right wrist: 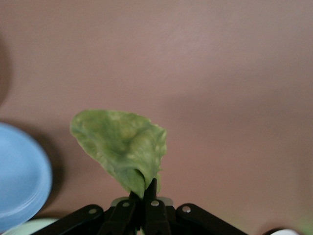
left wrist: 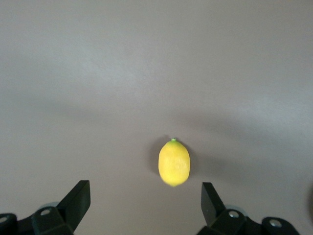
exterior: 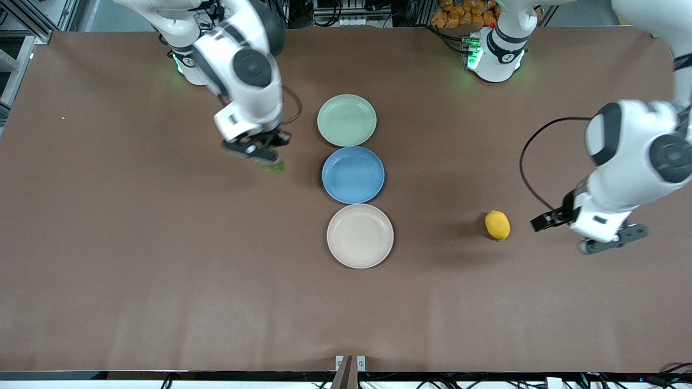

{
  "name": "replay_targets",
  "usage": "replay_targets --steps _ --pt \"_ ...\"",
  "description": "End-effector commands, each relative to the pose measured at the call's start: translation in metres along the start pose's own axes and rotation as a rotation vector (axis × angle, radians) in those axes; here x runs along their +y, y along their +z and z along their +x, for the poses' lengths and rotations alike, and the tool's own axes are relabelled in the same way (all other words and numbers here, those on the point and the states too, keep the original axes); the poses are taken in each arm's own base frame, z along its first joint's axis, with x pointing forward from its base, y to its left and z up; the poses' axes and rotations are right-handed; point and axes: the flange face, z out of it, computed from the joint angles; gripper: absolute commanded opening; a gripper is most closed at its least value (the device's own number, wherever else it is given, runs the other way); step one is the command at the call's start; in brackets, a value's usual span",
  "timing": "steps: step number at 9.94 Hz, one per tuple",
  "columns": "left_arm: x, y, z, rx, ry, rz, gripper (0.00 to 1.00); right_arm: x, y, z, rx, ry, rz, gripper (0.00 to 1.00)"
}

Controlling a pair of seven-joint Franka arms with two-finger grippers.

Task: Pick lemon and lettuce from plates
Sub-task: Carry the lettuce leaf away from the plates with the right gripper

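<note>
Both hands were up over the brown desk (exterior: 135, 259). Right hand (exterior: 268, 158) (right wrist: 145, 192) hung beside the round blue plate (exterior: 353, 174) (right wrist: 19, 176), toward the right arm's end, fingers clamped together on the stem edge of the wrinkly green lettuce leaf (exterior: 273, 165) (right wrist: 122, 144), which hung ruffled and cupped from its fingertips. Left hand (exterior: 586, 235) (left wrist: 145, 203) hovered with fingers spread wide apart, gripping nothing, just beside the small oval bright yellow lemon (exterior: 497, 225) (left wrist: 174, 163), which lay on the bare desk, green-tipped at one pointed end. Three shallow plates stood in a row, touching or nearly so: the pale mint green plate (exterior: 346, 120), the blue one, the beige-cream plate (exterior: 360, 235). Each held nothing.
</note>
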Motion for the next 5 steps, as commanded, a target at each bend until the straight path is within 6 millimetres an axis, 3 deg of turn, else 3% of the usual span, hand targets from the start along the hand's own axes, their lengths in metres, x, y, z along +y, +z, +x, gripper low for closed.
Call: replay_targets --steps 1,3,4,5 --pt "-0.003 -0.041 0.003 0.028 0.042 0.015 1.00 0.067 0.000 0.053 -0.013 -0.052 0.016 0.00" --pt "-0.021 -0.074 -0.002 0.065 0.062 0.009 1.00 0.143 0.007 0.102 -0.055 -0.107 0.088 0.00" --pt "-0.039 -0.088 -0.004 0.065 0.051 0.011 1.00 0.187 0.012 0.121 -0.059 -0.152 0.106 0.00" --pt "-0.044 -0.108 -0.012 0.081 0.045 0.006 1.00 0.230 0.020 0.138 -0.063 -0.185 0.115 0.00"
